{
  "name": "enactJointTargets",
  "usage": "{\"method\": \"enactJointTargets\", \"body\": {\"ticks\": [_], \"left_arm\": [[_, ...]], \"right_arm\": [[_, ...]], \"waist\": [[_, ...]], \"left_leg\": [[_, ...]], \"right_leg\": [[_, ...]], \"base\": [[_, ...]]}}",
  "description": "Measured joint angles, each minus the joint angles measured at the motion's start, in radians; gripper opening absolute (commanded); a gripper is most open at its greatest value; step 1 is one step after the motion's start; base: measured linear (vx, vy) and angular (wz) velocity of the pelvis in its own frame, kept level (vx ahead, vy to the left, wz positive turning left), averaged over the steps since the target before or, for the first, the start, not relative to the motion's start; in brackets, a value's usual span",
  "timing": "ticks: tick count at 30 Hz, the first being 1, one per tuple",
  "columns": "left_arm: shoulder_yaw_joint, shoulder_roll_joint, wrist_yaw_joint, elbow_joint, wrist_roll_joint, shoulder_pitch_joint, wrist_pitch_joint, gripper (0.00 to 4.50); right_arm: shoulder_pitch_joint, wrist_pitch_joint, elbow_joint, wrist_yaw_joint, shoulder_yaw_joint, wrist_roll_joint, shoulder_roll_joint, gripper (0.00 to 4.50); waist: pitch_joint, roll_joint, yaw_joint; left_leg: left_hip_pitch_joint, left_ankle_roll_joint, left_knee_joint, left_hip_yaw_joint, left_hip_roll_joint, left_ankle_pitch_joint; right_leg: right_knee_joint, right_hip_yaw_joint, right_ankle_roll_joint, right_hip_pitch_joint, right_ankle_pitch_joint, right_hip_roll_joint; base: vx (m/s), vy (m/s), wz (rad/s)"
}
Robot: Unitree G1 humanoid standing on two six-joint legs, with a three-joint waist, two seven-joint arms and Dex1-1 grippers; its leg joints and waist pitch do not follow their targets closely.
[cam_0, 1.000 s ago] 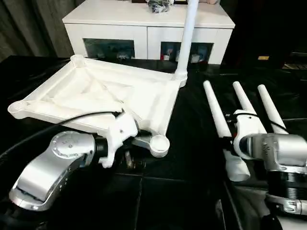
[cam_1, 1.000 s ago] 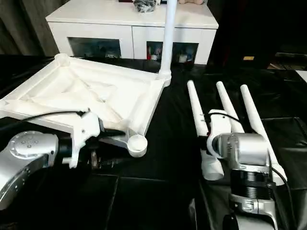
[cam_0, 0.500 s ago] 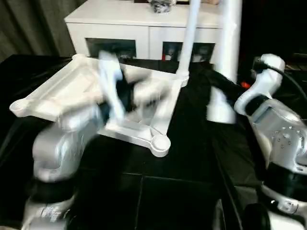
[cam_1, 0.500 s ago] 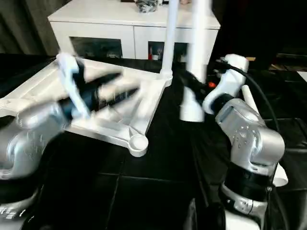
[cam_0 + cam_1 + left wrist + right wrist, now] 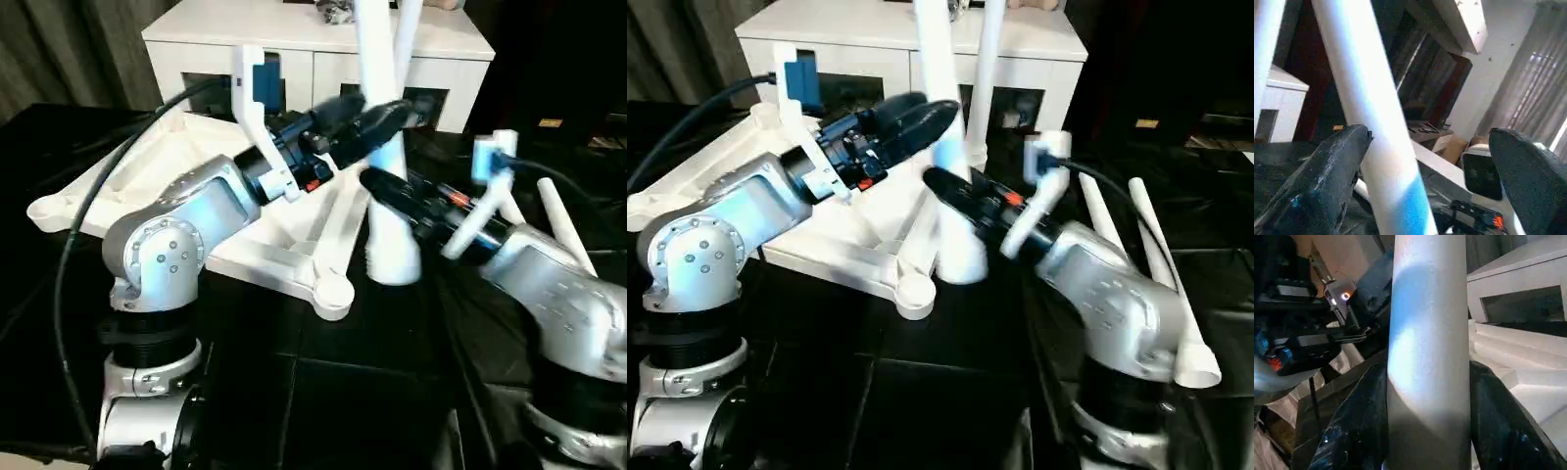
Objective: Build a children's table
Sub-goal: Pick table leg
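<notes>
The held leg [image 5: 384, 147] stood nearly upright, long axis vertical, thick end down and hanging above the black surface [image 5: 323, 392] beside the upturned table top [image 5: 186, 186]. The right end effector [image 5: 1425, 431] was clamped around it; the left end effector [image 5: 1420, 161] stood spread, one finger [image 5: 1327, 166] against the shaft. It risked slipping or tipping in a hand-over, or meeting a corner socket [image 5: 331, 294] crooked and cross-threading. Two spare legs [image 5: 1156, 264] lay beside the right arm.
</notes>
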Motion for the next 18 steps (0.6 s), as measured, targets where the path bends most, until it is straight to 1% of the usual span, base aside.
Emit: {"method": "enactJointTargets", "body": {"ticks": [4, 6, 11, 13, 14, 15, 17, 18], "left_arm": [[0.011, -0.017, 0.034, 0.015, -0.009, -0.009, 0.016, 4.50], [0.031, -0.036, 0.047, 0.017, -0.038, -0.010, 0.028, 4.50], [0.040, -0.036, 0.052, 0.017, -0.073, -0.010, 0.041, 4.50], [0.038, -0.030, 0.054, 0.017, -0.070, -0.009, 0.042, 4.50], [0.036, -0.028, 0.058, 0.017, -0.061, -0.009, 0.042, 4.50], [0.035, -0.028, 0.063, 0.018, -0.056, -0.009, 0.042, 4.50], [0.031, -0.031, 0.107, 0.035, -0.030, -0.012, 0.042, 4.50], [0.032, -0.033, 0.125, 0.048, -0.020, -0.013, 0.041, 4.50]], "right_arm": [[0.004, -0.017, -0.015, 0.009, 0.060, 0.000, -0.018, 1.82], [0.008, -0.042, -0.016, 0.009, 0.095, -0.002, -0.026, 1.82], [0.013, -0.074, -0.017, 0.007, 0.131, -0.017, -0.040, 1.82], [0.013, -0.095, -0.021, -0.001, 0.160, -0.042, -0.058, 1.82], [0.013, -0.118, -0.025, -0.008, 0.191, -0.069, -0.077, 1.82], [0.013, -0.133, -0.026, -0.012, 0.209, -0.088, -0.086, 1.82], [0.016, -0.225, -0.023, -0.032, 0.312, -0.206, -0.144, 1.82], [0.021, -0.253, -0.019, -0.041, 0.345, -0.244, -0.149, 1.82]], "waist": [[0.000, -0.001, 0.002], [0.000, -0.001, 0.003], [0.000, -0.002, 0.003], [0.000, -0.002, 0.003], [0.000, -0.002, 0.003], [0.000, -0.003, 0.003], [0.000, -0.004, 0.003], [0.000, -0.005, 0.003]], "left_leg": [[0.000, 0.000, 0.000, -0.001, 0.000, 0.000], [-0.001, 0.000, 0.000, -0.001, 0.000, 0.000], [-0.003, 0.001, 0.000, -0.001, 0.000, -0.001], [-0.003, 0.002, 0.000, -0.001, 0.000, -0.001], [-0.004, 0.002, 0.000, -0.001, 0.000, -0.001], [-0.004, 0.002, 0.000, -0.001, 0.000, -0.001], [-0.008, 0.002, 0.000, -0.001, 0.000, -0.001], [-0.008, 0.001, 0.000, -0.002, 0.000, -0.001]], "right_leg": [[-0.001, -0.001, 0.000, 0.000, 0.000, 0.000], [-0.003, -0.001, 0.000, 0.000, 0.000, 0.000], [-0.005, -0.001, 0.000, 0.000, 0.000, 0.000], [-0.005, -0.001, 0.000, 0.000, 0.000, 0.000], [-0.006, -0.001, 0.000, 0.000, 0.000, 0.000], [-0.006, -0.001, 0.000, 0.000, 0.000, 0.000], [-0.006, -0.001, 0.000, 0.000, 0.000, 0.000], [-0.006, -0.002, 0.000, 0.000, 0.000, 0.000]], "base": [[0.000, 0.000, 0.00], [0.000, 0.000, 0.00], [0.000, 0.000, 0.00], [0.000, 0.000, 0.00], [0.000, 0.000, 0.00], [0.000, 0.000, 0.00], [0.000, 0.000, 0.00], [0.000, 0.000, 0.00]]}}
